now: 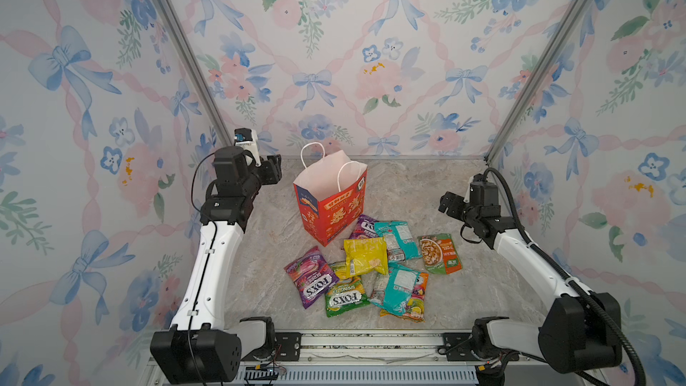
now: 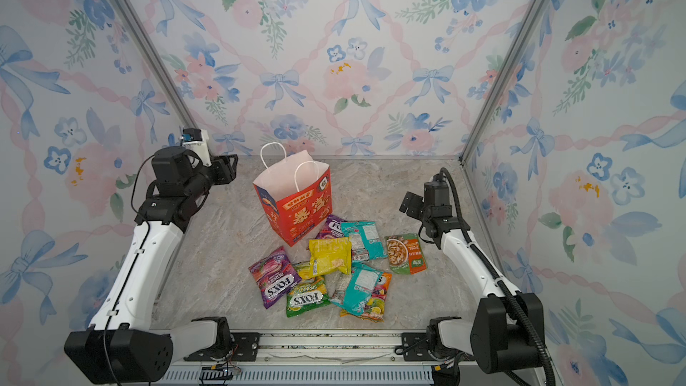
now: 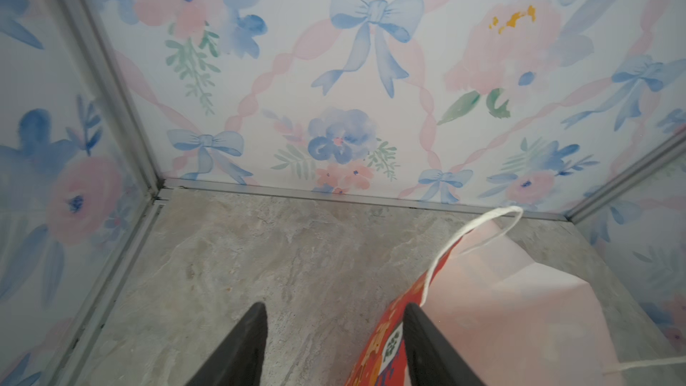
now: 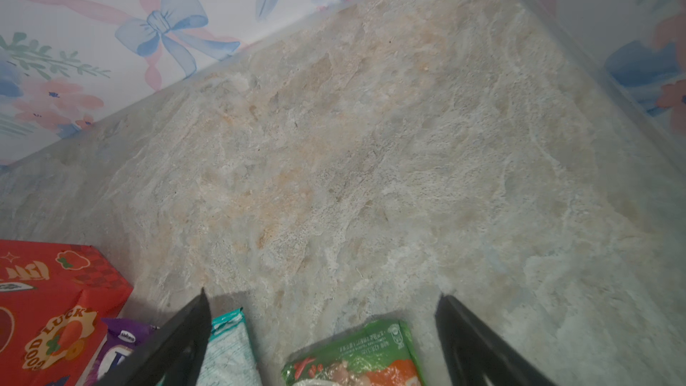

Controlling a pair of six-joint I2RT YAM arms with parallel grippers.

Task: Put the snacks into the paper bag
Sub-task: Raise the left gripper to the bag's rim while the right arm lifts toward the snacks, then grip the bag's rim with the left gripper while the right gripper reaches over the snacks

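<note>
Snacks (image 1: 365,258) all lie on the surface (image 1: 427,187), lower centre of a top view, piled just below the paper bag (image 1: 328,209). Bag stands upright mid-frame, mouth open. Packets look light, floppy, glossy, likely slippery: pinch a crimped end seal, not the puffy middle. Bag is thin paper, probably tips easily.

Left claw (image 3: 334,310) partly open, gripping nothing, bag wall showing between its fingers; contact unclear. Right claw (image 4: 323,295) wide open, empty, near the orange-green packet (image 4: 356,358).
</note>
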